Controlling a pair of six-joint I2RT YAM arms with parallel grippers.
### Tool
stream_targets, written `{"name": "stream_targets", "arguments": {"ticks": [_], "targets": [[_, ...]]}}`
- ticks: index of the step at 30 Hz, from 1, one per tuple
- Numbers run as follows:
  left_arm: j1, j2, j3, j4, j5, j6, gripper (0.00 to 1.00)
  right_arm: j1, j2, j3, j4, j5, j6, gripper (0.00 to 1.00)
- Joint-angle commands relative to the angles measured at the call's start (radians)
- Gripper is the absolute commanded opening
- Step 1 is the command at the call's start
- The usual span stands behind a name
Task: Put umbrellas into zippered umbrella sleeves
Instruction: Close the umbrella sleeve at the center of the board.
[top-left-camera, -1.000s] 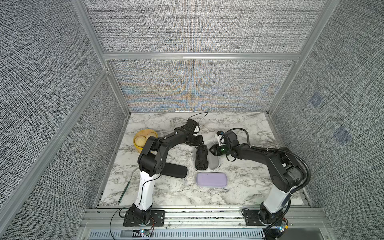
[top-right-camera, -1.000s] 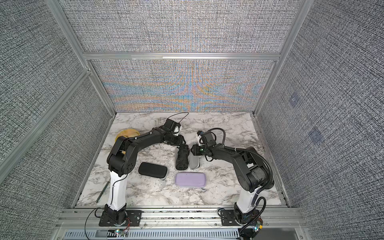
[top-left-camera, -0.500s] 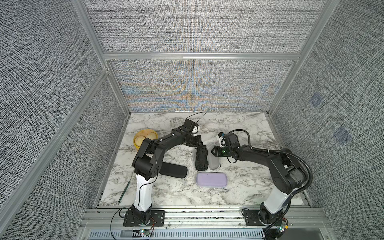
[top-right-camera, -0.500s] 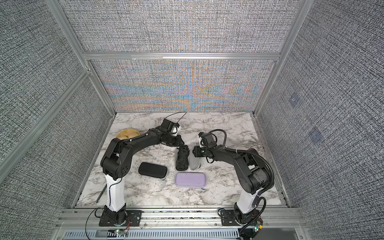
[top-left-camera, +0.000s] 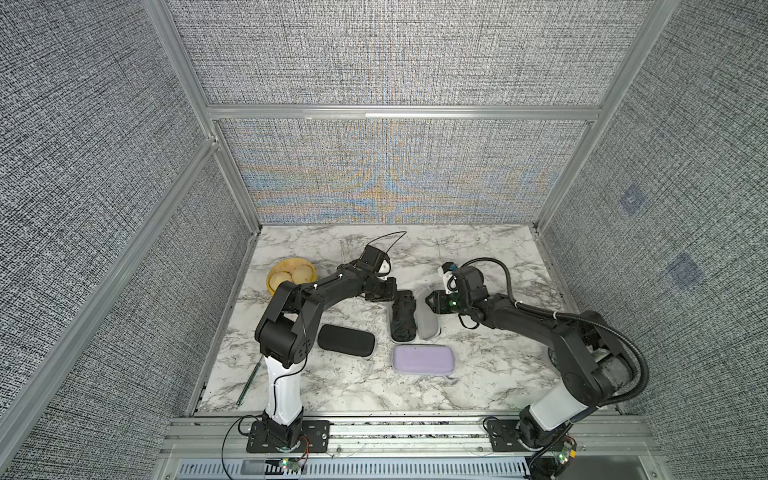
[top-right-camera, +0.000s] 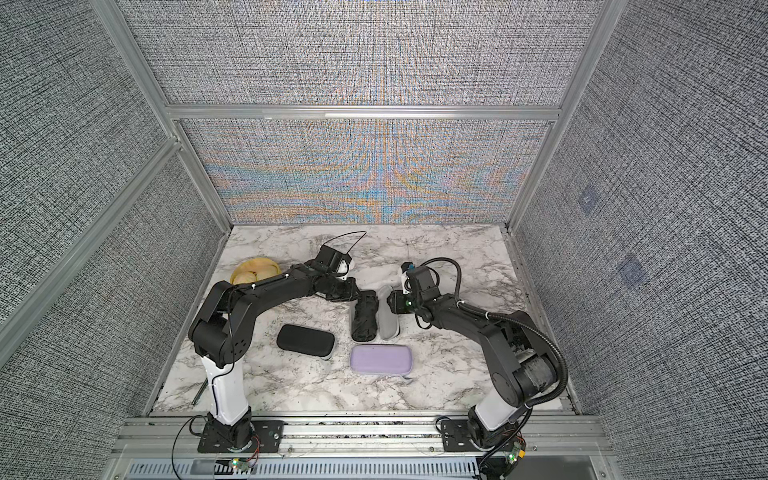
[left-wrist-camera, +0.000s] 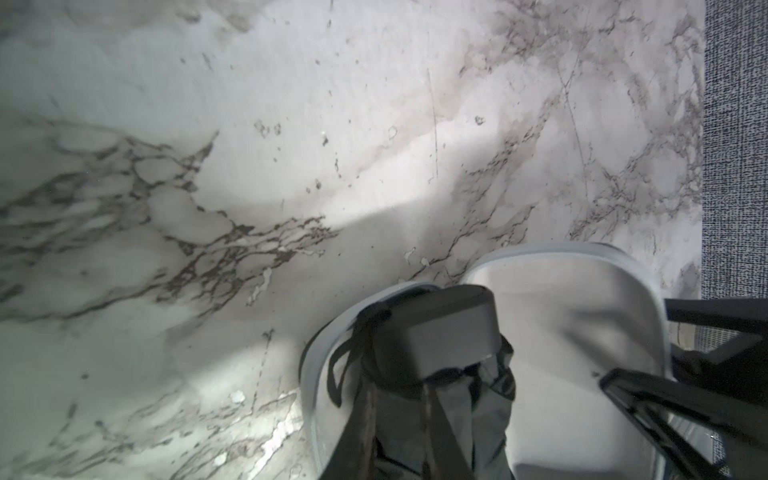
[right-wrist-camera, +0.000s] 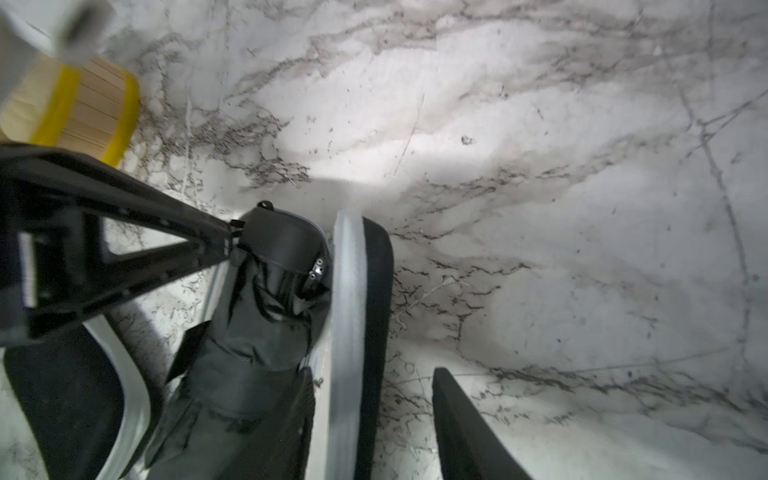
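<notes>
the left end effector sits low at the far end of the black umbrella, its jaws drawn close together right by the handle cap. in the left wrist view two dark strips lie over the fabric just behind that cap, but whether they actually pinch it i cannot tell. the right end effector comes in from the right at the same far end, jaws about half apart and set either side of the tilted-up half of the open sleeve. in the right wrist view its outer finger stands clear of the black shell with bare marble showing between — it grips nothing that i can see. the umbrella lies lengthwise in the left half of that sleeve, handle end far, and the grey-lined right half leans up beside it. just beside their near ends the lavender sleeve lies closed and crosswise on the bench. to its left, apart from it, a black sleeve lies closed, also crosswise, just right of the left arm's lower joint. far left, the yellow basket holds pale round pieces — partly hidden behind the left arm. a thin green stick lies along the bench's left edge, toward the near side.
</notes>
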Motion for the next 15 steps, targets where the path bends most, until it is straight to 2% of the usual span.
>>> {"name": "stream_targets", "arguments": {"ticks": [1, 10, 15], "targets": [[0.001, 0.004, -0.006, 0.025, 0.028, -0.014, 0.21, -0.005, -0.033, -0.020, 0.037, 0.017, 0.005, 0.49], [0.001, -0.070, -0.083, 0.058, 0.013, -0.041, 0.21, -0.045, -0.081, -0.054, 0.029, 0.025, -0.009, 0.50], [0.002, -0.151, -0.141, 0.065, -0.039, -0.048, 0.21, -0.048, -0.041, -0.035, 0.012, 0.034, -0.030, 0.50]]}}
